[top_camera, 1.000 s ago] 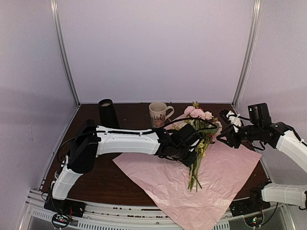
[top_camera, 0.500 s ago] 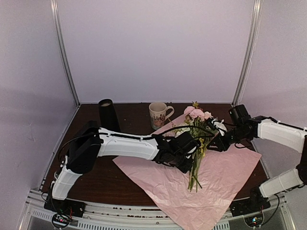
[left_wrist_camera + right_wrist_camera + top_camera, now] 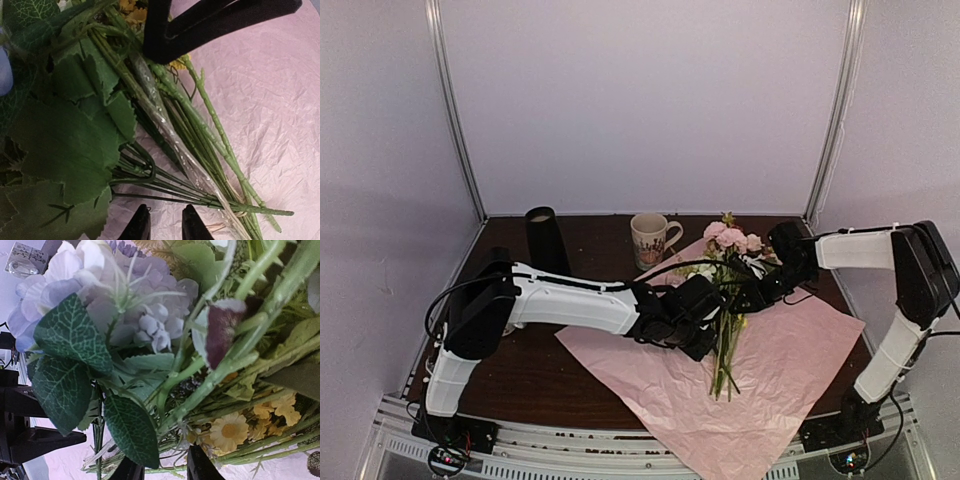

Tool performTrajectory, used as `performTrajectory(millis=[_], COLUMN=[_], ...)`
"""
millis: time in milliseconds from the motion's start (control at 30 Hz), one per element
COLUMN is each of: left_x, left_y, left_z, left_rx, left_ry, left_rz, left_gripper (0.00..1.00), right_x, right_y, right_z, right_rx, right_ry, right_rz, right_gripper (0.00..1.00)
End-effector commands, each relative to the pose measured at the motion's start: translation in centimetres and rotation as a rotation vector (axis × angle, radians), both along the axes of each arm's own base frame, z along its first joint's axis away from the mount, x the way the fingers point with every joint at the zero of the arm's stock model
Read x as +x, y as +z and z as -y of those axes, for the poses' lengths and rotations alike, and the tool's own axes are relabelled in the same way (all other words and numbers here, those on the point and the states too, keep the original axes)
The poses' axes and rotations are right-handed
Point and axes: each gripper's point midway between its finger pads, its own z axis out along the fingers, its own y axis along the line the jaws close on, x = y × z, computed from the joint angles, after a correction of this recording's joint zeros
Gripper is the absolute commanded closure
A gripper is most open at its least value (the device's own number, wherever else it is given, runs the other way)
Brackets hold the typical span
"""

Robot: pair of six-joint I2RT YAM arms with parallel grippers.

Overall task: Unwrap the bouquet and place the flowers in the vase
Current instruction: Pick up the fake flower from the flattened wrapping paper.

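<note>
The flowers (image 3: 730, 268) lie unwrapped on the spread lilac-pink paper (image 3: 780, 365), blooms toward the back and stems (image 3: 200, 145) toward the front. My left gripper (image 3: 705, 325) reaches in from the left. In the left wrist view its fingertips (image 3: 141, 225) stand a little apart over bare paper, with the left gripper (image 3: 165, 221) just short of the stems and holding nothing. My right gripper (image 3: 752, 292) is pushed in under the blooms, and the right gripper (image 3: 162, 467) has thin stems and a leaf between its parted fingers. The black vase (image 3: 545, 238) stands at the back left.
A cream patterned mug (image 3: 650, 238) stands at the back between the vase and the blooms. The paper sheet covers the right half of the dark table (image 3: 520, 370) and hangs over its front edge. White walls enclose the back and sides.
My right arm has swung in from the right edge to the flower heads, its jaws narrowing. The left arm has drawn slightly leftward at the stems.
</note>
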Motion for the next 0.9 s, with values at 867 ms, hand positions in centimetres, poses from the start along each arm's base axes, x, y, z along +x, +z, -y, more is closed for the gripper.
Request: performTrajectory(millis=[867], left_x=[1.3], left_y=[4.8], left_z=[-0.2], left_rx=[-0.093], left_ry=[0.050], left_rz=[0.093], left_gripper=[0.75], right_x=[-3.8], right_y=[-0.8], right_z=[-1.9], right_rx=[0.028], right_ry=[0.073], right_rz=[-0.116], right_gripper=[0.84])
